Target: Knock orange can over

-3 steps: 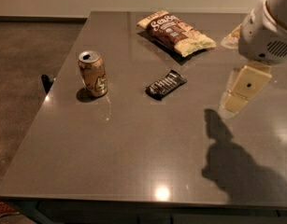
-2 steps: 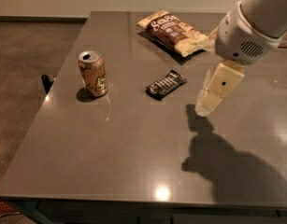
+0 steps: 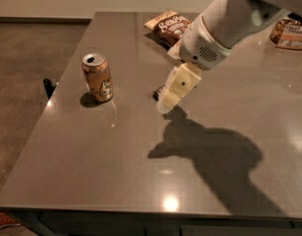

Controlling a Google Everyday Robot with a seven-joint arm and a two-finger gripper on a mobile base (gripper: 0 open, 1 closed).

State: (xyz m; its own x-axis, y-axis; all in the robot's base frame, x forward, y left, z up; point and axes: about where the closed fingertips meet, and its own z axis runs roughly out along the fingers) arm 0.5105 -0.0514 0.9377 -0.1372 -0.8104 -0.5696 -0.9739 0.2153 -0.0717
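Observation:
The orange can (image 3: 98, 77) stands upright on the left part of the grey table (image 3: 116, 151), with a silver top rim and a small green-and-white mark. My gripper (image 3: 166, 105) hangs from the white arm above the middle of the table, to the right of the can and apart from it. Its cream-coloured fingers point down and to the left. The gripper covers most of the flat black wrapped bar (image 3: 158, 92), of which only a dark edge shows.
A brown-and-cream snack bag (image 3: 167, 26) lies at the back of the table, partly behind the arm. Another snack packet (image 3: 290, 33) lies at the back right. A small dark object (image 3: 48, 86) sits on the floor by the table's left edge.
The arm and gripper have moved left across the table toward the can, now covering the black bar. The can has not moved.

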